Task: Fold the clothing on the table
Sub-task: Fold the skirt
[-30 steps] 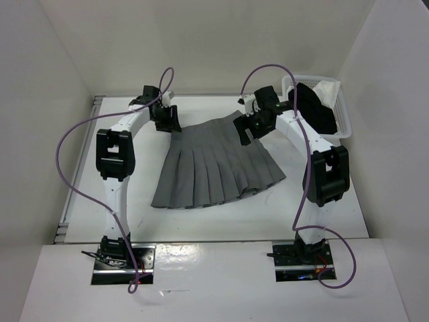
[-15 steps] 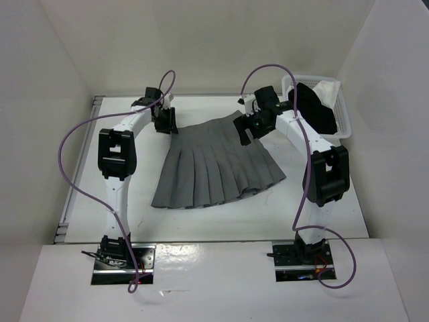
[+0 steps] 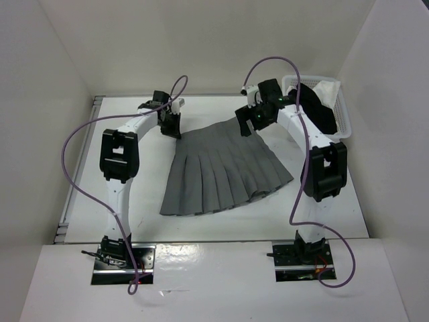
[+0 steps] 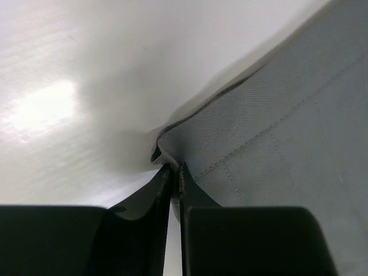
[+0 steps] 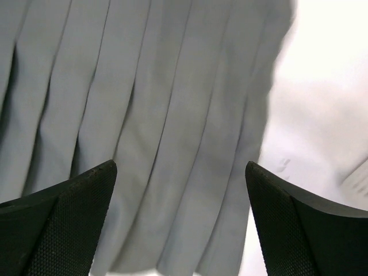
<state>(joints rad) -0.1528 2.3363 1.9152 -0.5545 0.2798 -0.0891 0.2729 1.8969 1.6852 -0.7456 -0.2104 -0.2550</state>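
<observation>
The grey pleated skirt (image 3: pixel 224 168) lies flat on the white table (image 3: pixel 221 225), roughly centred between the two arms. Its narrow waistband lies at the far side. The wide hem fans out toward the arm bases. The pleats run from waistband to hem, and the whole garment is tilted, with the hem's left corner nearest the front edge.

Left gripper (image 3: pixel 173 127): positioned at the left end of the waistband. The left wrist view shows this gripper (image 4: pixel 175 172) with its jaws drawn almost together on the corner of the skirt (image 4: pixel 276 132). A small fold of fabric is pinched between the black fingers (image 4: pixel 138 201), and the edge puckers up where they meet it. The table (image 4: pixel 69 69) is visible just beyond the corner.

Right gripper (image 3: pixel 244 124): positioned over the right end of the waistband. In the right wrist view this gripper (image 5: pixel 179 167) has its jaws spread wide and holds nothing. The pleats of the skirt (image 5: pixel 144 115) show between the two textured fingers (image 5: pixel 69 213). The tips do not touch the cloth.

A white mesh basket (image 3: pixel 345 121) stands at the far right corner of the table. It contains a black garment (image 3: pixel 315 107) and a small white cloth (image 3: pixel 328 87). It stands apart from the skirt.
</observation>
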